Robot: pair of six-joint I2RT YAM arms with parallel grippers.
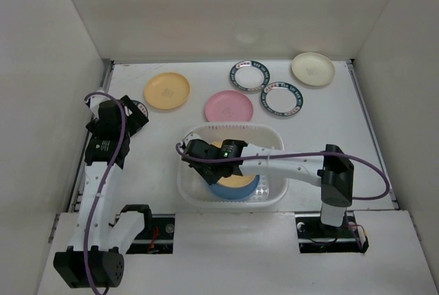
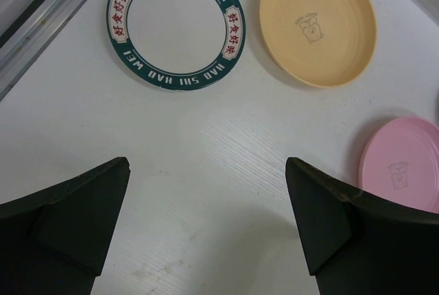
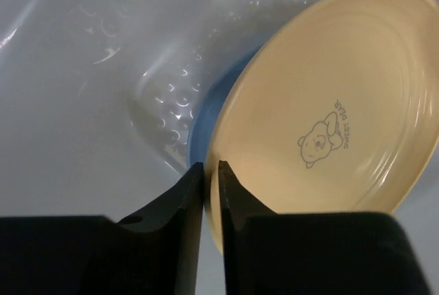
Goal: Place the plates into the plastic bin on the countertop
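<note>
The plastic bin [image 1: 184,189] stands at the front middle of the countertop [image 1: 329,137]. My right gripper [image 1: 221,166] reaches into it, shut on the rim of a yellow-orange plate [image 3: 329,123] that tilts over a blue plate [image 3: 204,113]; both show in the bin from the top, yellow [image 1: 238,180] over blue [image 1: 233,191]. My left gripper [image 1: 130,115] is open and empty above the countertop, near a green-rimmed plate [image 2: 175,27]. Another yellow-orange plate [image 1: 167,91], a pink plate [image 1: 228,106], two green-rimmed plates [image 1: 249,75] [image 1: 283,99] and a cream plate [image 1: 313,68] lie behind.
White walls enclose the countertop on three sides, with a metal strip [image 2: 41,20] along the left wall. In the left wrist view the yellow-orange plate [image 2: 317,24] and the pink plate [image 2: 405,164] lie to the right of the open fingers [image 2: 82,219].
</note>
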